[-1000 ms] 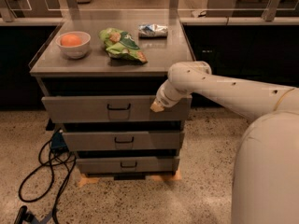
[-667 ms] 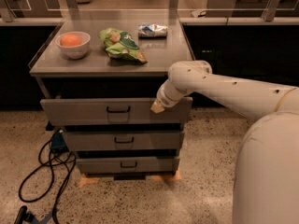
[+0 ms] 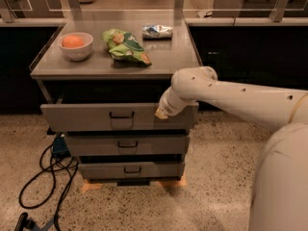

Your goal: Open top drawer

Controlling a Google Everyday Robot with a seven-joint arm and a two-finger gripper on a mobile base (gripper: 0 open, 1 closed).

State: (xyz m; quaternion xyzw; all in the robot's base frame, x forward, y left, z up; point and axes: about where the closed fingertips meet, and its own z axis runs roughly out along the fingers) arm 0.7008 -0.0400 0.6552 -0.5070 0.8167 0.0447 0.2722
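Note:
The top drawer [image 3: 86,117] is a wide grey front panel under the grey cabinet top, with a small black bracket handle [image 3: 121,115] at its centre. Its front stands out further than the two narrower drawers below it. My gripper [image 3: 161,112] is at the end of the white arm, against the upper right part of the drawer front, to the right of the handle. The arm reaches in from the right.
On the cabinet top [image 3: 163,57] are a white bowl with an orange [image 3: 74,45], a green snack bag [image 3: 125,45] and a small white-blue packet [image 3: 157,31]. Two lower drawers [image 3: 127,144] sit beneath. Black cables [image 3: 45,177] lie on the floor at left. My white body [image 3: 281,186] fills the right.
The top drawer front has come slightly further out towards me, and my gripper has moved with it. Nothing else has moved.

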